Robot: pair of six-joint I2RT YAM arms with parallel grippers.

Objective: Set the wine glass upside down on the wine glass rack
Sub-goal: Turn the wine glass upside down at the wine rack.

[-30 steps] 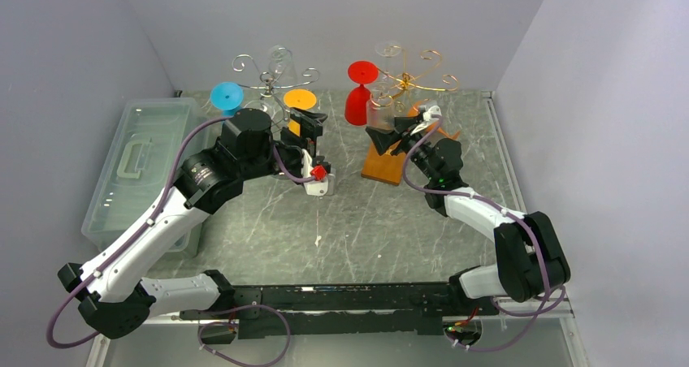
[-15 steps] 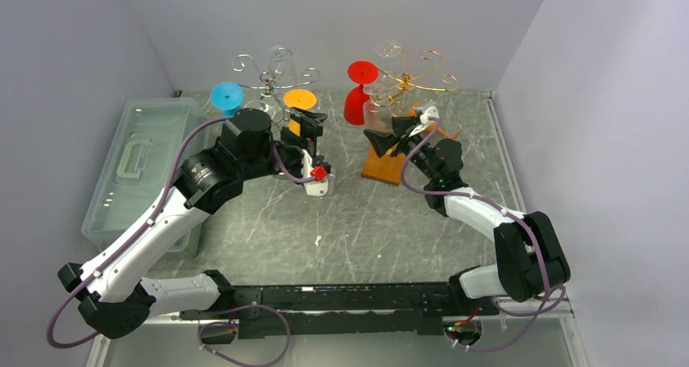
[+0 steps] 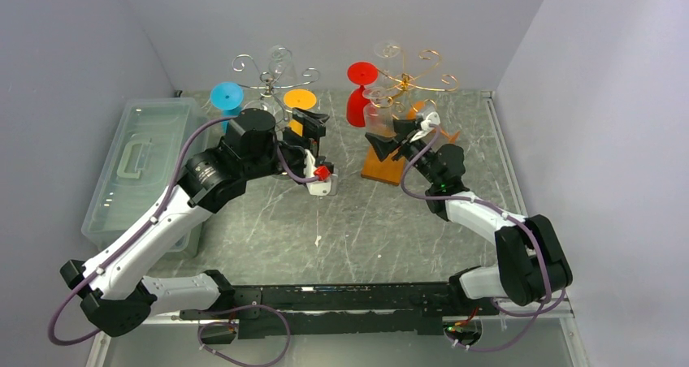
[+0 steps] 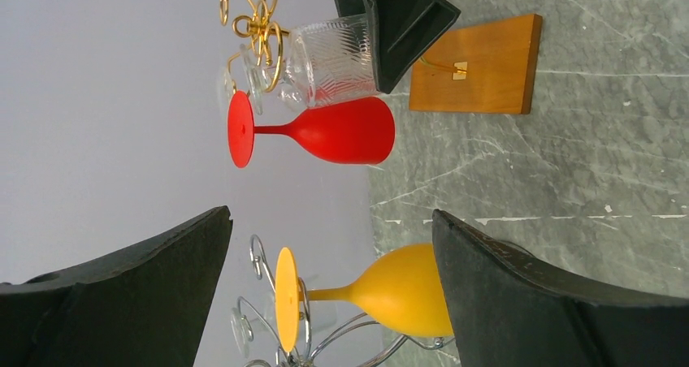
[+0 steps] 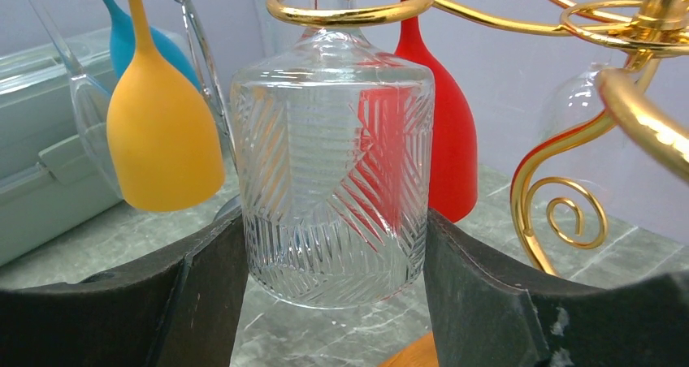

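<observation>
Right wrist view — right claw pinches the clear, ribbed wine glass, inverted.

Two wire racks are standing on the bench: one silver rack, one gold rack, the gold one rising from one wooden base.

Three coloured glasses are hanging upside down: one blue glass, one yellow glass, one red glass.

One ribbed clear glass is sitting among the gold loops.

At least two plain clear glasses are showing, one plain glass by the silver rack and one behind the gold; a fuller tally is not coming clear.

One lidded plastic bin is lying at the side.

Two hands are reaching in: left hand, right hand.
</observation>
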